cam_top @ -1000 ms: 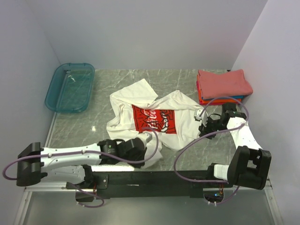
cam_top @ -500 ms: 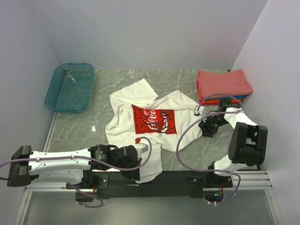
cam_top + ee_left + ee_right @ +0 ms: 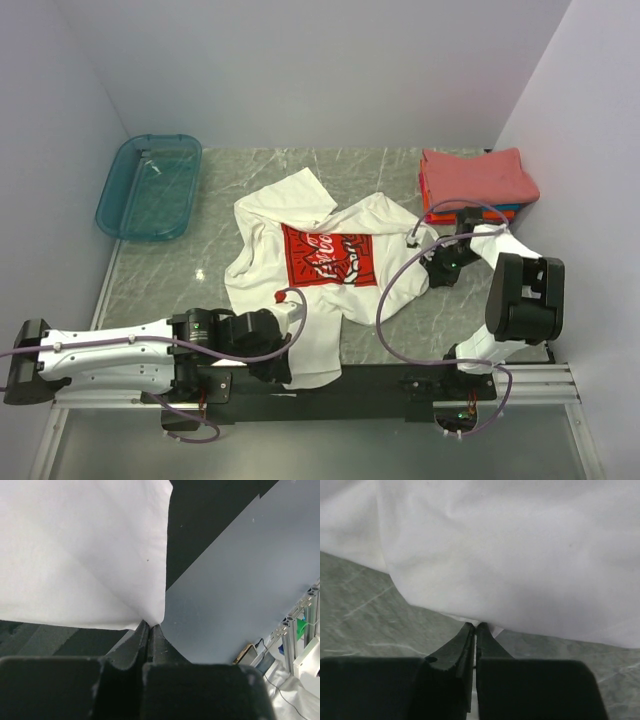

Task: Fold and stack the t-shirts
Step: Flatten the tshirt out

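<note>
Now left fingers (image 3: 144, 636) are clamping shut on tee (image 3: 300, 200) at 6 o'clock hem; right fingers (image 3: 465, 641) are pinching its 3 o'clock edge.

- white t-shirt (image 3: 270, 215) with a red square print (image 3: 327, 255) and white lettering
- coral-red tee (image 3: 478, 175) on top of the stack, with edges of an orange tee (image 3: 437, 215) and a blue tee (image 3: 508, 208) beneath
- see-through teal bin (image 3: 112, 195)
- grey-green marbled table (image 3: 160, 265) with pale veins
- purple cables (image 3: 395, 290)
</note>
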`<move>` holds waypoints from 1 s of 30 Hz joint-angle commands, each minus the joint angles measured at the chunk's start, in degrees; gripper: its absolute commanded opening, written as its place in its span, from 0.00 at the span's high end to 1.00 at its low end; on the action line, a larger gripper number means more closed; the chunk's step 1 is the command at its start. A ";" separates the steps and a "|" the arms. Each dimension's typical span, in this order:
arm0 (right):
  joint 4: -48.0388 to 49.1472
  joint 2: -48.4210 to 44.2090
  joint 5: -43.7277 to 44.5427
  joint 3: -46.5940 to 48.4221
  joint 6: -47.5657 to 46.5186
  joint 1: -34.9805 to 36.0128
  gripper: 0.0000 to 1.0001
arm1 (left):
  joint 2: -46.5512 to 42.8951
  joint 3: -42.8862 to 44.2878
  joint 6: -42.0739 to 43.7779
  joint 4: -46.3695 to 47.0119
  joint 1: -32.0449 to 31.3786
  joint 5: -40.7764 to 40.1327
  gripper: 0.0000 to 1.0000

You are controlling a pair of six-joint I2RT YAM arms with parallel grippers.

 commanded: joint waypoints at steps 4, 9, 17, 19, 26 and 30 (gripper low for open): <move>-17.08 -7.23 -7.15 10.88 0.01 0.85 1.00 | -4.75 1.35 -2.10 -3.80 -0.38 -4.58 1.00; -15.21 -3.04 -11.84 22.32 12.28 10.94 1.00 | -6.33 3.19 -1.57 -6.53 -0.29 -8.37 1.00; 5.57 14.29 -6.31 41.06 46.15 16.76 0.51 | -10.90 0.21 -5.16 -4.78 -0.29 -12.32 1.00; 6.28 13.51 -5.26 39.76 45.63 15.27 0.50 | -12.57 -0.67 -5.79 -4.08 -0.29 -13.29 1.00; -1.89 11.65 -8.68 33.86 36.84 9.37 0.50 | -9.77 -0.77 -4.30 -2.23 -0.21 -13.03 1.00; 0.11 14.46 -9.91 31.84 39.64 10.86 0.50 | -6.00 -0.76 -2.89 -0.74 -0.20 -11.98 1.00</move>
